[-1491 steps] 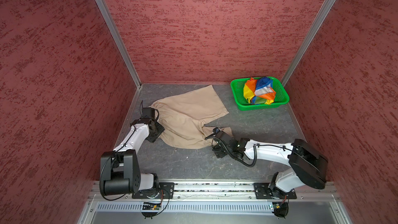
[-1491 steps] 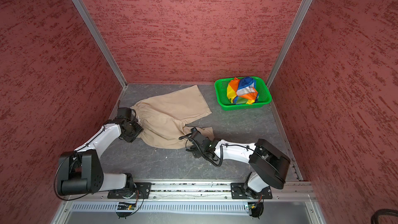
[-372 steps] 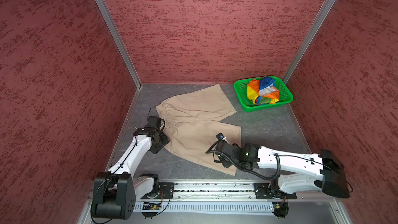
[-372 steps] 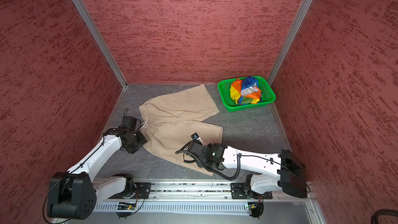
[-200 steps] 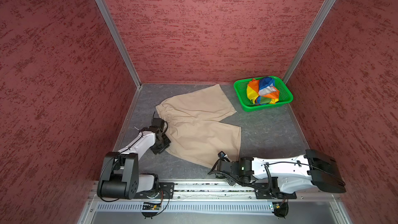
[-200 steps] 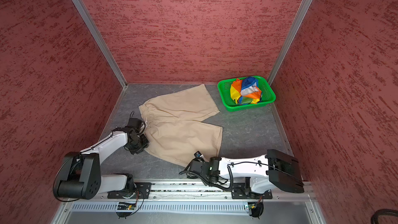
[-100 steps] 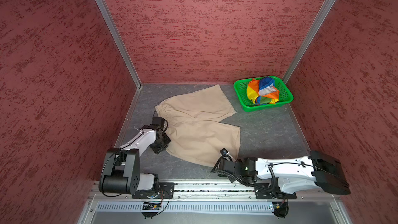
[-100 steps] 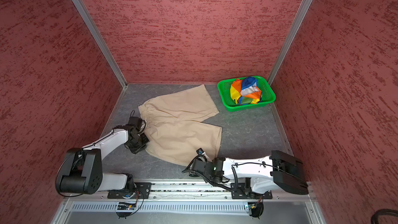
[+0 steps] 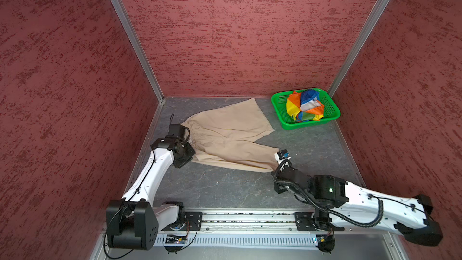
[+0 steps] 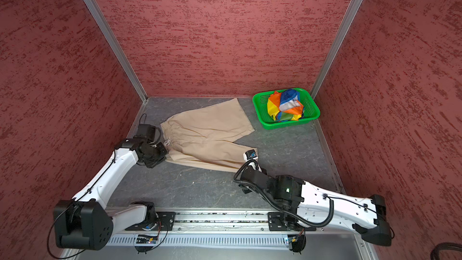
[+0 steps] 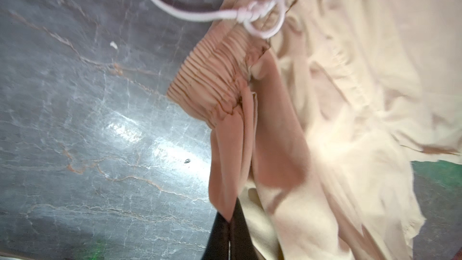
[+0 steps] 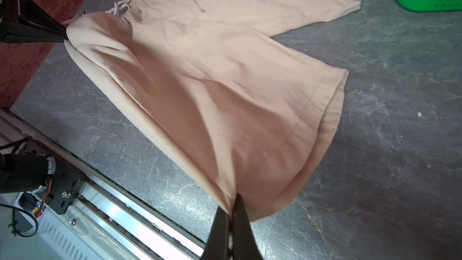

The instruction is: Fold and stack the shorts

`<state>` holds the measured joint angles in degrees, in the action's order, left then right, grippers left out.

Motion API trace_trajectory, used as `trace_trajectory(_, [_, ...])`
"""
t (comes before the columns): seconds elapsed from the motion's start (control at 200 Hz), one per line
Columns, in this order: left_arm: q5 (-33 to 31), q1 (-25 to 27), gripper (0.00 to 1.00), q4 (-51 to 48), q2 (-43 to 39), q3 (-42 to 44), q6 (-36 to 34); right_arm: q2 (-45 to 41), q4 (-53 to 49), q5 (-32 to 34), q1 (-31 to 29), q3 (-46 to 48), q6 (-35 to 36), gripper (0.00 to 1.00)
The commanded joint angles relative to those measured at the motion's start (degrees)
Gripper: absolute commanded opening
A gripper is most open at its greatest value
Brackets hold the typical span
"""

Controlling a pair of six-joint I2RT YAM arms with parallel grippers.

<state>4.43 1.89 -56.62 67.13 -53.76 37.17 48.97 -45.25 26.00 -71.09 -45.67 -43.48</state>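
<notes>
Over the table (image 9: 225,191), holding beige shorts (image 9: 230,141) spread mid-floor: waistband left, legs pointing right, long axis left-right. Back right, in the basket (image 9: 277,111): rainbow shorts (image 9: 303,106), bunched. Pinching near waistband corner with left gripper (image 11: 228,223); clamping near leg's hem corner with right gripper (image 12: 231,211).
</notes>
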Motion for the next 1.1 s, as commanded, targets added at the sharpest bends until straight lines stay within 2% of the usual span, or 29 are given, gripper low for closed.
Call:
trace_trajectory(0.0, [-2.5, -1.1, 0.00, -5.1, -1.4, -4.9, -2.1, -0.5, -2.4, 7.7, 1.1, -4.1, -0.2, 0.00])
trace_trajectory(0.09, [-2.4, -1.7, 0.00, -6.1, -1.3, -7.6, -2.7, -0.6, -0.4, 11.6, 3.7, -7.1, 2.6, 0.00])
trace_trajectory(0.165, [-1.7, -2.7, 0.00, -6.3, -0.6, -9.4, -3.3, -0.1, 2.0, 11.6, 8.0, -9.9, 6.5, 0.00])
trace_trajectory(0.351, [0.5, -6.0, 0.00, -7.6, 2.8, -14.5, -5.7, 3.1, 9.2, 7.7, 16.8, -14.1, 16.9, 0.00])
trace_trajectory(0.501, [1.1, -7.5, 0.00, -7.4, 5.5, -18.3, -6.6, 10.4, 13.1, 2.9, 22.7, -17.9, 22.6, 0.00])
trace_trajectory(0.847, [1.8, -10.5, 0.00, -7.0, 13.6, -25.1, -7.7, 25.9, 21.7, -7.3, 38.3, -26.7, 27.7, 0.00])
trace_trajectory(0.942, [2.0, -11.0, 0.00, -6.9, 15.8, -26.2, -7.6, 30.2, 23.2, -10.2, 40.8, -29.9, 28.9, 0.00])
trace_trajectory(1.097, [6.1, -13.4, 0.00, -3.8, 17.6, -25.8, -6.1, 38.2, 25.8, -14.7, 43.9, -36.1, 30.9, 0.00])
